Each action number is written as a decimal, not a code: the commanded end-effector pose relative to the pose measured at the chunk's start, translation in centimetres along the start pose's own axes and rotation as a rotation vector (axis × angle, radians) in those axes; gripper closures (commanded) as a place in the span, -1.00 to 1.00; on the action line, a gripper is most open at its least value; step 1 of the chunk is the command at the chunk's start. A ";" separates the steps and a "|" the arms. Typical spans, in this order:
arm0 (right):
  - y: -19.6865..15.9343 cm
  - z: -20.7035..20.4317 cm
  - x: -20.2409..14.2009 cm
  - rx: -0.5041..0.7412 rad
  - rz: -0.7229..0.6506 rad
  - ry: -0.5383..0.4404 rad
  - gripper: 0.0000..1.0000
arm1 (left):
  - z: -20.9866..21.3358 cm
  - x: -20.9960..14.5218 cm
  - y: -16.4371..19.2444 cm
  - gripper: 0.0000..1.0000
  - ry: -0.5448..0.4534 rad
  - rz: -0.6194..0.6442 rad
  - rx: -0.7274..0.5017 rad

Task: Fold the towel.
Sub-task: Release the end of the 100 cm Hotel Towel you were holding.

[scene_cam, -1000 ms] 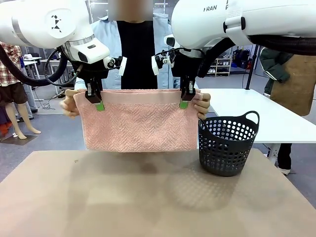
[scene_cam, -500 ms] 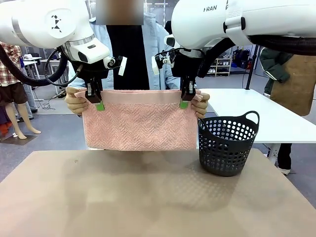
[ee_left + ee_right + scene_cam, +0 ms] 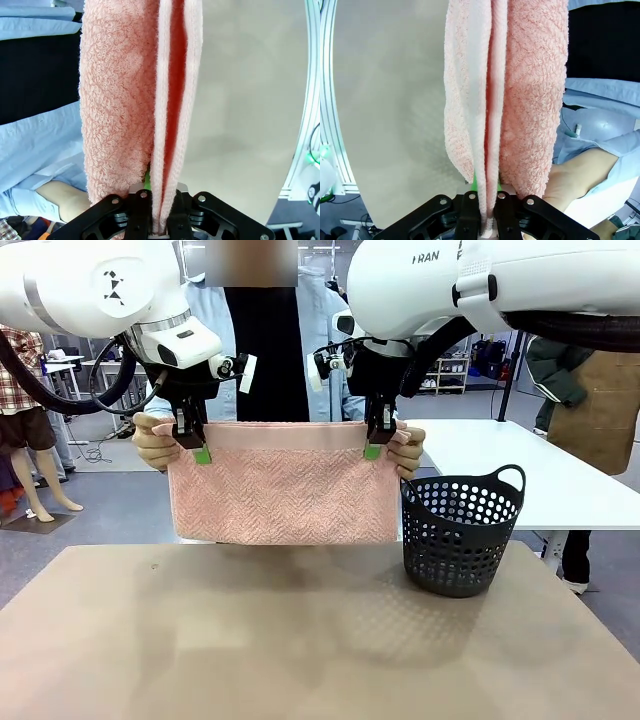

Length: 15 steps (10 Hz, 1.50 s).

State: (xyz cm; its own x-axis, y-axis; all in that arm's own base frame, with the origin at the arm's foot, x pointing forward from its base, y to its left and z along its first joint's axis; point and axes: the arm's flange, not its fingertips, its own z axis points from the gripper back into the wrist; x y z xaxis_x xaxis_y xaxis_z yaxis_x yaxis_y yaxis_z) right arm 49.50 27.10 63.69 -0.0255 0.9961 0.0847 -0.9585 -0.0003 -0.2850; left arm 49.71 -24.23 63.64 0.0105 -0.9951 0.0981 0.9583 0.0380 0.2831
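The pale salmon-pink towel (image 3: 285,485) hangs doubled above the far edge of the table, its plain hem band along the top. My left gripper (image 3: 199,448) is shut on the top edge near the left corner, my right gripper (image 3: 373,446) on the top edge near the right corner. A person's hands (image 3: 152,440) (image 3: 408,452) hold both outer corners beside my fingers. In the left wrist view the towel's layers (image 3: 165,115) run up from between my shut fingers (image 3: 137,220). The right wrist view shows the same cloth (image 3: 520,95) clamped in my fingers (image 3: 470,215).
A dark perforated basket (image 3: 462,530) stands on the tan table (image 3: 300,640) at the right, close beside the towel's right end. The person stands just beyond the far edge. A white table (image 3: 560,470) lies behind on the right.
The person's hand at the left corner has drawn slightly inward, and the towel has shifted slightly. My grippers have stayed shut on the top edge.
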 end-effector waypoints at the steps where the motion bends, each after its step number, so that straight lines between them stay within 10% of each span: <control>1: 0.0 0.0 0.0 0.000 0.000 0.000 0.91 | 0.1 -0.1 0.1 1.00 0.005 0.008 0.008; 2: 0.0 0.2 -0.1 -0.010 0.005 -0.023 0.91 | 0.0 0.0 0.0 0.63 0.000 0.000 0.000; 3: 0.1 0.4 -0.1 -0.012 0.008 -0.020 0.14 | 0.2 0.0 0.0 0.02 0.004 0.002 0.009; 4: 0.2 0.6 -0.1 -0.015 0.007 -0.016 0.14 | 0.4 0.0 0.0 -0.26 0.004 0.005 0.011; 5: 0.4 1.0 0.1 -0.021 0.011 -0.017 -0.64 | 0.8 0.0 -0.1 -0.86 -0.001 0.011 0.016; 6: 0.6 1.4 0.2 -0.030 0.017 -0.017 0.08 | 1.3 0.1 -0.3 -1.00 -0.002 0.014 0.022; 7: 0.8 2.0 0.3 -0.043 0.017 -0.019 -1.00 | 1.9 0.1 -0.5 -1.00 -0.006 0.015 0.035; 8: 1.1 2.8 0.3 -0.061 0.017 -0.030 -0.70 | 2.9 -0.1 -0.7 -1.00 -0.021 0.026 0.051; 9: 1.5 4.2 0.0 -0.083 0.013 -0.057 -1.00 | 4.5 -0.4 -1.3 -0.77 -0.044 0.042 0.073; 13: 3.0 11.4 -7.9 -0.100 -0.141 -0.451 -1.00 | 11.3 -5.8 -3.5 -1.00 -0.319 0.228 0.173; 15: 5.0 12.3 -11.9 -0.131 -0.248 -0.490 -1.00 | 12.4 -10.1 -5.5 -1.00 -0.449 0.411 0.166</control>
State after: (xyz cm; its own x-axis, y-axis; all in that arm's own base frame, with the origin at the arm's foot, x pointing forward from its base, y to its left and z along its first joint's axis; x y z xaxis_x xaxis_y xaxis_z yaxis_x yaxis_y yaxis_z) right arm 42.92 15.26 75.73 0.0329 0.8255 0.5635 -0.9188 0.2469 -0.3080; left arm 42.43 -14.57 75.25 0.1736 -0.8270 0.5348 0.8729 0.3806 0.3052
